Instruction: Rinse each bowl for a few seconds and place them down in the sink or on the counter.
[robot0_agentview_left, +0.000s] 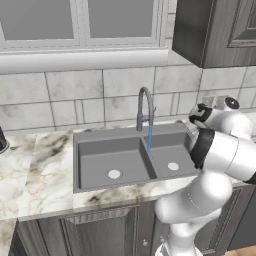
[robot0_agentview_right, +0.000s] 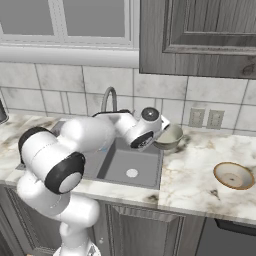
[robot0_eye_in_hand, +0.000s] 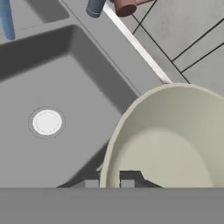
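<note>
cream bowl (robot0_eye_in_hand: 175, 144) pinched in hand (robot0_eye_in_hand: 109, 181), no txt visible.

Glossy white rounded arm (robot0_agentview_right: 75, 145), black joint bands, 2 dark fingertips (robot0_eye_in_hand: 127, 177).

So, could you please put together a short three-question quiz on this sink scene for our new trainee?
1. True or false: water is running from the faucet.
2. What is the gripper shut on? A) the faucet B) the rim of a bowl C) nothing
3. Where does the second bowl rest?

Key:
1. True: a blue stream falls from the spout into the sink.
2. B: the hand view shows the fingertips closed at the rim, at the sink's right edge.
3. On the counter, to the right of the sink.
</note>
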